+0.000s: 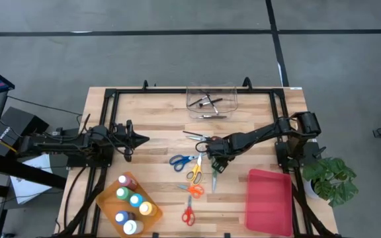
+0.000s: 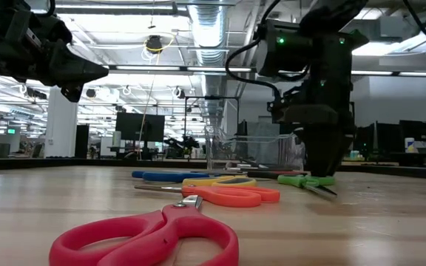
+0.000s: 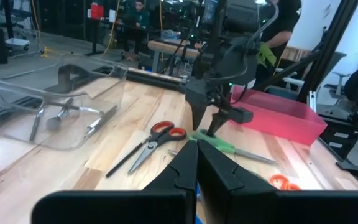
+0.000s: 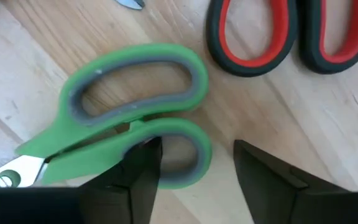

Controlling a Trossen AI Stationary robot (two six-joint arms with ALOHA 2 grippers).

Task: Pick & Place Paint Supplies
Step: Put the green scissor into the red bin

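Several scissors lie flat on the wooden table: black-red, blue, yellow, green, orange and red. My right gripper points down over the green scissors' handles, open; one finger stands over the hole of one handle loop, the other outside it over bare wood. My left gripper waits shut and level at the table's left, holding nothing. Paint bottles stand in an orange tray at the near left. My right gripper comes at the green scissors from above, its fingers either side of the outer rim of one handle loop. Whether a finger touches the rim I cannot tell. The scissors lie flat on the table.
A clear container with thin dark items stands at the far middle. A pink bin sits at the near right. The black-red scissors' handles lie close beside the green ones. A potted plant stands off the table's right edge.
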